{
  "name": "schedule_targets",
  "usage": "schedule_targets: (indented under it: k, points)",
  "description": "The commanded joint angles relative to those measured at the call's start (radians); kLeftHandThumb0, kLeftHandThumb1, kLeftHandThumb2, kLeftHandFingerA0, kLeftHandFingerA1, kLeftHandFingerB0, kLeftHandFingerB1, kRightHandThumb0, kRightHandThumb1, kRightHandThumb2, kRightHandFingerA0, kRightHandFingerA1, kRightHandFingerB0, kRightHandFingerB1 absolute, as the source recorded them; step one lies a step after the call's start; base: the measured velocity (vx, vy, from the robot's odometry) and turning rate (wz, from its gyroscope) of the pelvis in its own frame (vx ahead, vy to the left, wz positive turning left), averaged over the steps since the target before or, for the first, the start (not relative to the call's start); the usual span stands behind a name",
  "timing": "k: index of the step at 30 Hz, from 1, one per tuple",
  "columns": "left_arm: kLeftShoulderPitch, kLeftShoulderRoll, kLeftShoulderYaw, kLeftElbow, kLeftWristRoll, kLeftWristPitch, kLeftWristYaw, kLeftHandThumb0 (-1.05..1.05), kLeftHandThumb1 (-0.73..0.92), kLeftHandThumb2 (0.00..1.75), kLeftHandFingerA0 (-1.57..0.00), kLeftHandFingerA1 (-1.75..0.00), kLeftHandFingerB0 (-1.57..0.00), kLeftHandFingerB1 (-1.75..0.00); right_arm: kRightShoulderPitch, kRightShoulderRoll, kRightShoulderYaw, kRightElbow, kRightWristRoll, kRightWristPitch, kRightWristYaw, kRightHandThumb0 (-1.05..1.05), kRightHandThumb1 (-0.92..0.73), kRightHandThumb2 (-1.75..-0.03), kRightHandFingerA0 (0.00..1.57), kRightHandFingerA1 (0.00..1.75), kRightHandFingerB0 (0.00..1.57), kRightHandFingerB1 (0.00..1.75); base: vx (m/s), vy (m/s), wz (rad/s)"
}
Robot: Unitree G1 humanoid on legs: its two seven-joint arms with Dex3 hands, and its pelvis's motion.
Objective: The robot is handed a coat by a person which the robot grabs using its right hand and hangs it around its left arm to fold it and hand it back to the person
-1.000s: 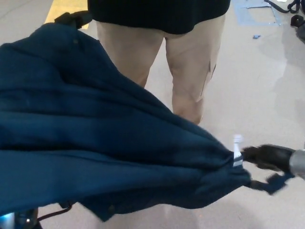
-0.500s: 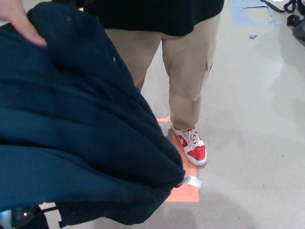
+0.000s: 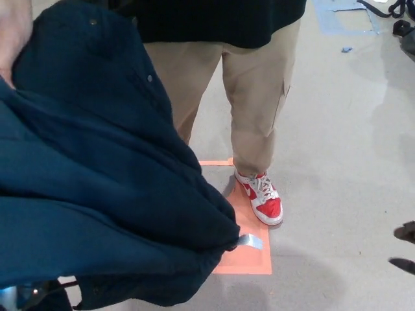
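Head view: the coat [image 3: 97, 194] is seen heaped across the left half of the picture, and its upper edge is touched by a person's hand [image 3: 13, 39] at the top left. The left hand is hidden beneath it. Of the right hand [image 3: 406, 232] only two dark fingertips are shown at the right edge, spread apart, with nothing held. A shoe [image 3: 262, 197] is set on an orange mat [image 3: 249, 256].

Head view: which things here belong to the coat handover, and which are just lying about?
Job in hand:
dark navy fabric coat
person's hand on its top
robot's black right hand, at the right edge

Lying about:
flat orange floor mat
blue tape patch
black cables
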Motion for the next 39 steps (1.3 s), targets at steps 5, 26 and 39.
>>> schedule_targets:
  k: [5,26,39]
  points:
    - [0.048,-0.001,0.007,-0.12,-0.033,0.01,-0.039,-0.73,0.73,0.63,-0.22,-0.31,-0.21,-0.3,0.153,0.121,-0.229,0.072,0.128,0.104,-0.401,-0.75,-0.76,-1.03,0.0,0.15,0.02,0.18,0.0,0.0,0.0]
    - [0.156,-0.017,0.003,-0.228,-0.051,0.058,-0.048,-0.36,0.47,1.02,0.0,-0.48,0.0,-0.47,0.202,0.118,-0.351,0.094,0.149,0.075,-0.339,-0.74,-0.73,-1.04,0.0,0.21,0.0,0.19,0.0,0.0,0.0]
    - [0.576,0.013,0.056,-0.353,-0.096,-0.036,-0.102,-0.34,0.58,1.08,0.0,-0.49,0.0,-0.48,0.224,0.112,-0.402,0.088,0.183,0.018,-0.326,-0.65,-0.66,-0.96,0.02,0.34,0.02,0.3,0.0,0.0,0.0]
